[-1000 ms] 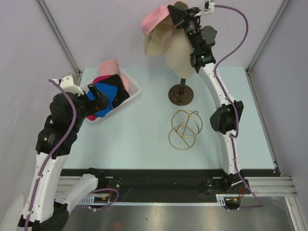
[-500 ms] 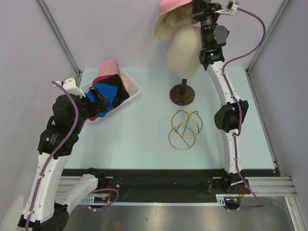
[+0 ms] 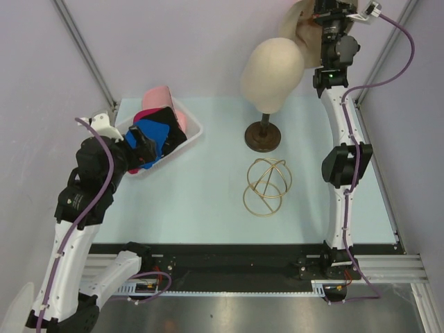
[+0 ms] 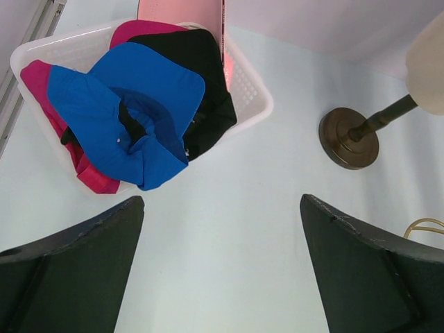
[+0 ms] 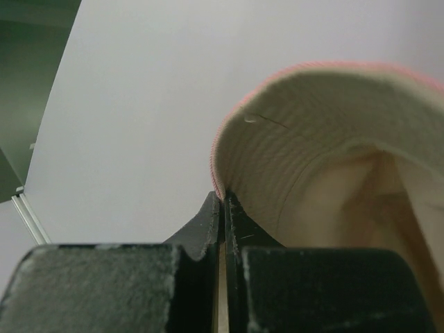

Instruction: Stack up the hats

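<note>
Right gripper [image 5: 222, 202], clamped on the bucket hat [image 5: 326, 139], holds it high; the caps [image 3: 156, 133] lie at its 8 o'clock. Left gripper [image 4: 222, 208], spread apart, hovers nearer.

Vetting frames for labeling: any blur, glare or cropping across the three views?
Top external: sharp, evenly lit, but the bucket hat is cropped by the top edge. Left wrist: caps and basket crisp; own jaws dark, soft-edged. Right wrist: hat lining fills the right side, slightly soft; shut jaws dark grey, detail visible.
</note>
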Action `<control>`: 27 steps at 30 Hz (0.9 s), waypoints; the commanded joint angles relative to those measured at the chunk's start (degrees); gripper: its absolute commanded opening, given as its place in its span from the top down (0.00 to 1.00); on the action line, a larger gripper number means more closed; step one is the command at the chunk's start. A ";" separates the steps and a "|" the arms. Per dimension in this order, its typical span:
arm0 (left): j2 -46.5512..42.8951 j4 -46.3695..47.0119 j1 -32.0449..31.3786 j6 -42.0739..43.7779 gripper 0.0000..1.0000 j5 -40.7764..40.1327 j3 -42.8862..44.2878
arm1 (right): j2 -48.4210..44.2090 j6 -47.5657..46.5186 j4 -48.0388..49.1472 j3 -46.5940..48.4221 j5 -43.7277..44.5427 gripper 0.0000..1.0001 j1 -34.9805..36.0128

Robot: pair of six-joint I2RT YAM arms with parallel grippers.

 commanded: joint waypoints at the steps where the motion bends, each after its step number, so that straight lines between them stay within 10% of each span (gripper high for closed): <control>1: 0.50 1.02 0.54 -0.18 0.00 -0.04 -0.41 | -2.88 2.08 4.95 -2.37 -2.67 1.00 2.12; 18: -0.99 2.87 0.45 -0.53 0.00 1.19 -4.54 | -22.21 -8.82 3.72 -27.06 -5.20 1.00 11.18; 27: -0.55 3.83 0.45 -0.27 0.00 2.50 -5.34 | -39.08 -9.52 4.68 -55.71 -4.17 1.00 11.18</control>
